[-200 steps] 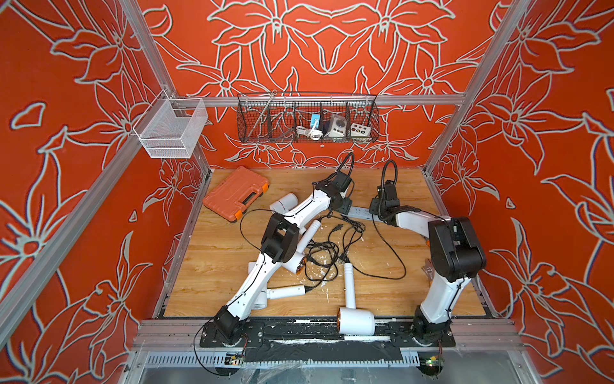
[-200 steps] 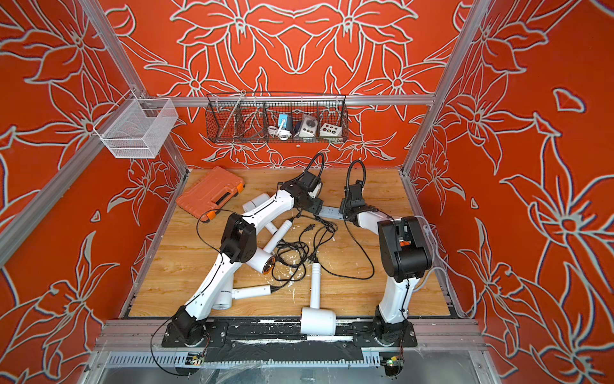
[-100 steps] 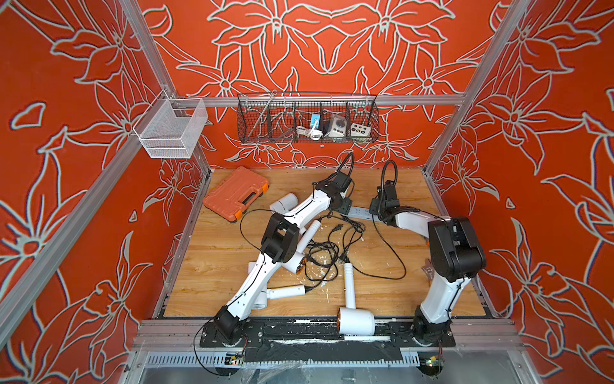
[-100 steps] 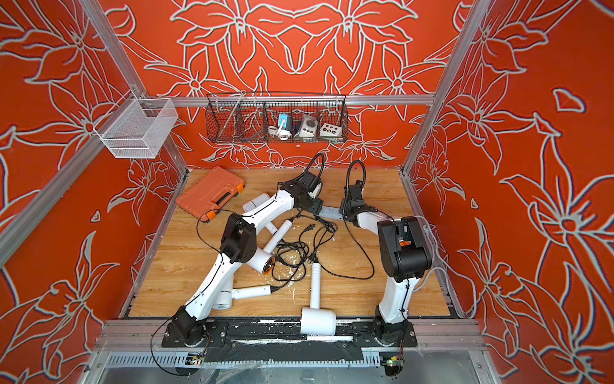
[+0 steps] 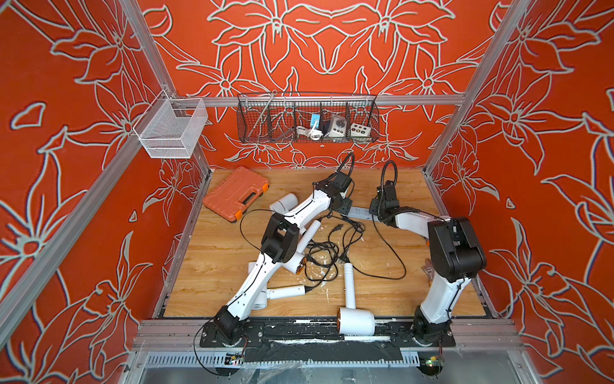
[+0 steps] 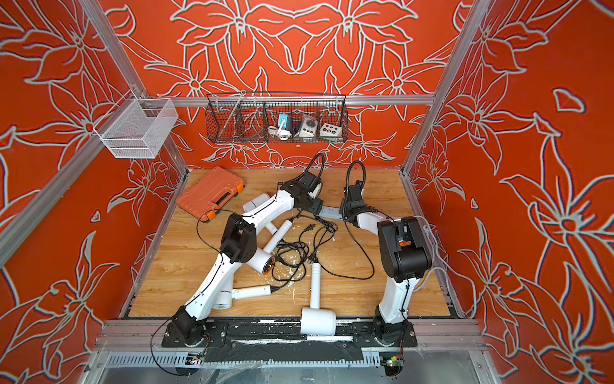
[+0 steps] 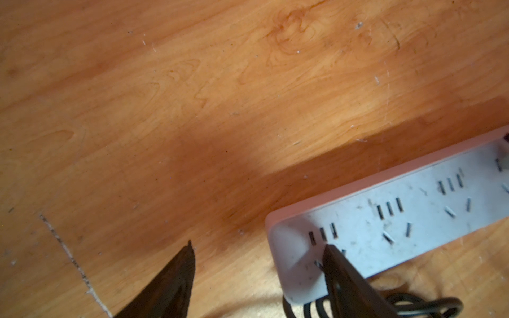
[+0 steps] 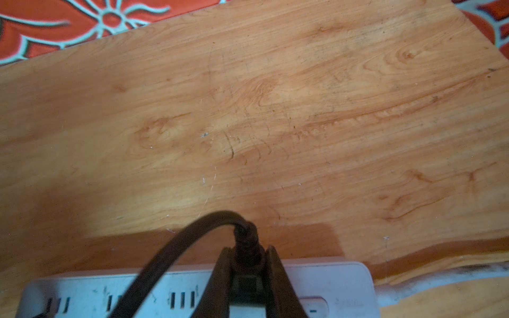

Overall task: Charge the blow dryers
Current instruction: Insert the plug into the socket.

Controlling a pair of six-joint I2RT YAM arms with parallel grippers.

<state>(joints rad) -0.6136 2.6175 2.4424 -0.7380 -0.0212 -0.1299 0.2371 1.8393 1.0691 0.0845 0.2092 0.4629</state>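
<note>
Two right fingers (image 8: 217, 286) pinch a black plug (image 8: 246, 245); left fingers (image 7: 170, 283) gape.

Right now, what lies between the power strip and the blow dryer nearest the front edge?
Tangled black cords with loose plugs lie between the power strip and that blow dryer, shown in both top views.

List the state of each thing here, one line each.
left gripper, open, at the power strip's end
right gripper, shut on the plug
plug, at the power strip; seating unclear
power strip, lying flat
blow dryers, lying on the table, cords tangled
orange case, closed
</note>
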